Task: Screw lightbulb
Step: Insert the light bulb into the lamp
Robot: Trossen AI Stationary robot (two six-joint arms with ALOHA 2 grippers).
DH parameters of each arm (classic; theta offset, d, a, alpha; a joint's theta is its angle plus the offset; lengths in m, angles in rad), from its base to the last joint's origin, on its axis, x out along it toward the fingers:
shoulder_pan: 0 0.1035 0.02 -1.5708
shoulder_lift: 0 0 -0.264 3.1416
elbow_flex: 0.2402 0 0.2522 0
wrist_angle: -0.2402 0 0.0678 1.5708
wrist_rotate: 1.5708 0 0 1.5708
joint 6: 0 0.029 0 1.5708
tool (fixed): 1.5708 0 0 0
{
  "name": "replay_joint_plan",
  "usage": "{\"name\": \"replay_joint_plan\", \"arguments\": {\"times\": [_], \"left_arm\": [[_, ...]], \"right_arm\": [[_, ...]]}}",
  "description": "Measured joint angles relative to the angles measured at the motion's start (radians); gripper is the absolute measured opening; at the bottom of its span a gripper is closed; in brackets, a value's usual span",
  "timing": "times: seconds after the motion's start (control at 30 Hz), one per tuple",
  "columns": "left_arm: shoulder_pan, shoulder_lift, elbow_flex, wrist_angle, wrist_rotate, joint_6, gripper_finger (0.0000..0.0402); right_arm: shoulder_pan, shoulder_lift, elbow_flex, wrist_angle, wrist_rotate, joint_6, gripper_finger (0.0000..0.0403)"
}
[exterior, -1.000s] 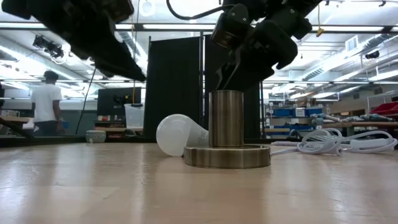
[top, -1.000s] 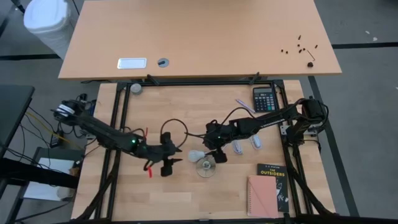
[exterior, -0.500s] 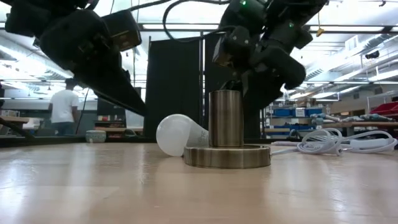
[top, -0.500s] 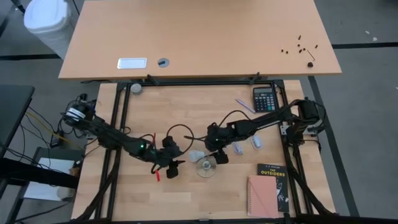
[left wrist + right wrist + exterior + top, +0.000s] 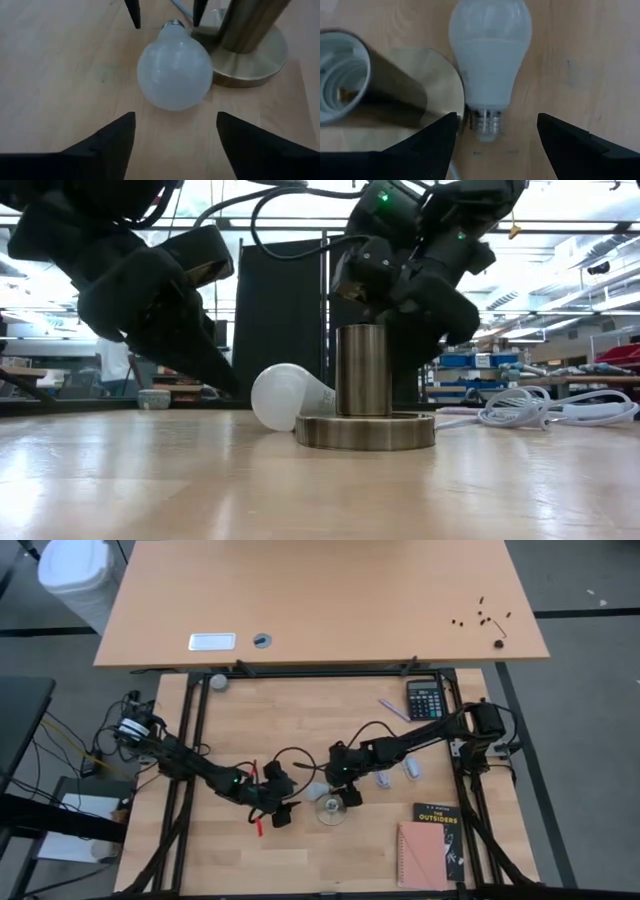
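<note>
The white lightbulb (image 5: 175, 70) lies on its side on the wooden table, right beside the brass socket's round base plate (image 5: 425, 85). Its upright tube (image 5: 363, 370) stands open at the top. My left gripper (image 5: 175, 137) is open, low over the table, and faces the bulb's round glass end (image 5: 317, 789) from the table's left. My right gripper (image 5: 495, 137) is open and slants down from the right. Its fingertips (image 5: 135, 12) stand on either side of the bulb's grey screw base (image 5: 485, 127) without touching it.
A white cord (image 5: 540, 408) lies coiled to the right of the socket. A calculator (image 5: 428, 698) is at the far right. A black book (image 5: 440, 825) and a pink notebook (image 5: 418, 855) lie at the near right. Bare table lies near the front edge.
My left gripper has sunk beside the bulb's glass end. My right gripper has come down a little over the bulb's screw base. The bulb and socket have stayed put.
</note>
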Motion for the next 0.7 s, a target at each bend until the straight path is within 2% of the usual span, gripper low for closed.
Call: {"name": "replay_joint_plan", "arguments": {"times": [0.23, 0.4, 0.7], "left_arm": [[0.020, 0.000, 0.000, 0.001, -0.059, 0.004, 0.0302], [0.039, 0.000, 0.000, 0.000, -0.062, 0.004, 0.0301], [0.053, -0.001, 0.000, -0.014, -0.063, 0.002, 0.0301]], "right_arm": [[-0.014, -0.002, 0.000, 0.048, 0.047, 0.001, 0.0285], [-0.014, -0.002, 0.000, 0.052, 0.171, 0.019, 0.0285], [-0.014, -0.009, 0.001, 0.037, 0.178, 0.035, 0.0285]]}}
